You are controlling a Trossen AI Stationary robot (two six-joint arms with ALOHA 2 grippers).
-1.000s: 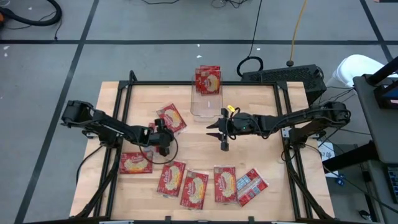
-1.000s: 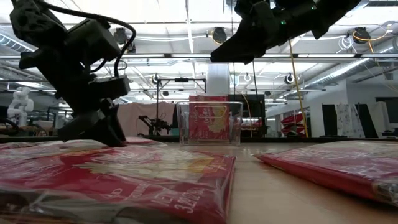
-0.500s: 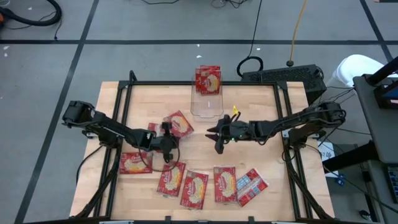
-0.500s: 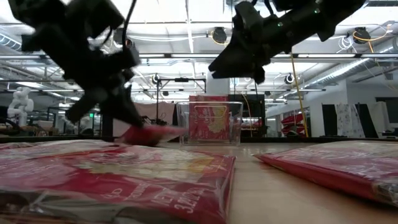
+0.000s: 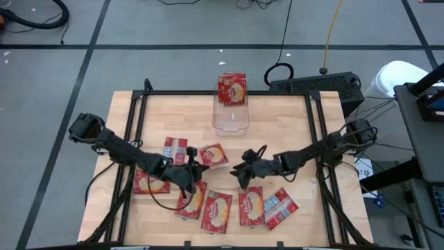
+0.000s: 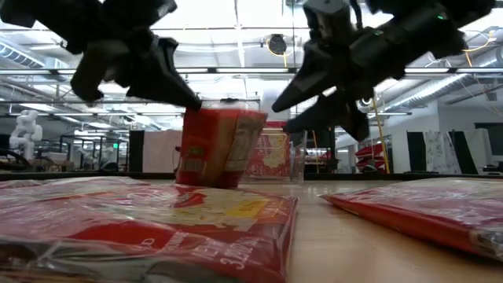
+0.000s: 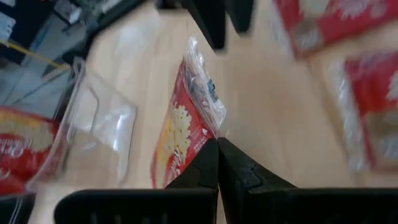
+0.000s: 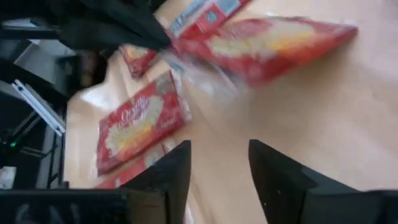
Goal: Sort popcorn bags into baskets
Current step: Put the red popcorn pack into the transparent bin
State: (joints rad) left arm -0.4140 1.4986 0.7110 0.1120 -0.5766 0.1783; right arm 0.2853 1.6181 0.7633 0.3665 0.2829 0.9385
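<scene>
Two grippers work near the middle of the table (image 5: 291, 118), on the near side of the clear bin (image 5: 230, 118). Left gripper (image 5: 196, 164) has its fingers pressed together on the edge of one bag (image 5: 214, 154), which it holds lifted and tilted; in the low view that bag (image 6: 218, 147) hangs in front of the bin (image 6: 295, 157), off the wood. The left wrist view shows the two dark fingers (image 7: 239, 171) closed on the bag's (image 7: 186, 127) rim, with the bin (image 7: 99, 118) beyond it. Right gripper (image 5: 242, 169) sits just beside the held bag, on the side away from the left arm, its fingers (image 8: 273, 171) standing apart and gripping nothing.

One packet (image 5: 232, 88) stands in the bin at the table's far edge. Another (image 5: 175, 148) lies near the held bag, toward the left arm. Five more lie in a row along the near edge, well apart from the bin: one (image 5: 150, 181) under the left arm, then (image 5: 191, 200), (image 5: 217, 210), (image 5: 251, 205) and one with a silvery-blue face (image 5: 280, 207).
</scene>
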